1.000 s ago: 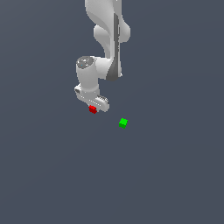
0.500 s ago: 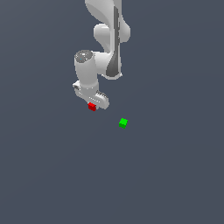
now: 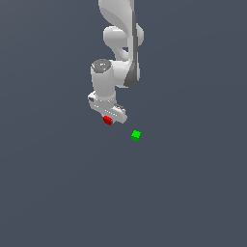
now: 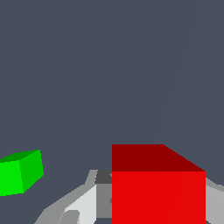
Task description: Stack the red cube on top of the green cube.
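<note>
The red cube (image 3: 107, 120) sits between the fingers of my white gripper (image 3: 108, 119), which is shut on it and holds it off the grey floor. In the wrist view the red cube (image 4: 158, 188) fills the area between the grey fingers (image 4: 81, 203). The green cube (image 3: 136, 135) rests on the floor, a short way toward the exterior view's right and slightly lower in that picture than the held cube. It also shows in the wrist view as the green cube (image 4: 19, 170), apart from the gripper.
The white arm (image 3: 120, 53) rises from the gripper to the top of the exterior view. The plain grey floor (image 3: 183, 193) surrounds both cubes, and no other objects show.
The gripper has moved slightly toward the green cube with the red cube held in it. The green cube has stayed where it was.
</note>
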Controlling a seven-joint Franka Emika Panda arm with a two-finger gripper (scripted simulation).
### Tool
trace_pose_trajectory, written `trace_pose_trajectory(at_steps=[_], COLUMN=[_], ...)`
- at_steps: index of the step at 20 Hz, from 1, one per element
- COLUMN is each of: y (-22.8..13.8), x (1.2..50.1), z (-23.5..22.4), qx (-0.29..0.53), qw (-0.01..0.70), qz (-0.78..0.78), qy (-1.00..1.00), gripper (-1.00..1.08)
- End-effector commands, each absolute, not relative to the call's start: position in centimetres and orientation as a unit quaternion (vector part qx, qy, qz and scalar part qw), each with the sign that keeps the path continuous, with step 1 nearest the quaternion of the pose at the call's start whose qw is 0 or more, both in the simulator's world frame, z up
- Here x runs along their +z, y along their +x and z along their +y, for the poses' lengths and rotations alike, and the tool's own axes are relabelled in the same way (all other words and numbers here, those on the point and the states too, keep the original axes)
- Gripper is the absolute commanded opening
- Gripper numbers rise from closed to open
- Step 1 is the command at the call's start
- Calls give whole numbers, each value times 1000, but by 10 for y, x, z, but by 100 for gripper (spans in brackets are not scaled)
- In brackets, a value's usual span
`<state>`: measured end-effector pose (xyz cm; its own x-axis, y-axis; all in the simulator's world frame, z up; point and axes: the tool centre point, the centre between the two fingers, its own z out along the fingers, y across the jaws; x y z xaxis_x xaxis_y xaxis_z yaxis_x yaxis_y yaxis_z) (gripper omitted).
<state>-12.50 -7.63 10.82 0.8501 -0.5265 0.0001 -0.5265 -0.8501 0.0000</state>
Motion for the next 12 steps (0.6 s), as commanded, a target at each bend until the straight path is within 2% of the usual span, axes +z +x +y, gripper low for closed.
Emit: trace_pose_trajectory(at_steps=[1, 12], y=[-120, -88], x=[103, 71], z=[-58, 41], qx=[0, 0], qw=[0, 1], qz=[273, 273], qy=[-962, -962], gripper=[-100, -100])
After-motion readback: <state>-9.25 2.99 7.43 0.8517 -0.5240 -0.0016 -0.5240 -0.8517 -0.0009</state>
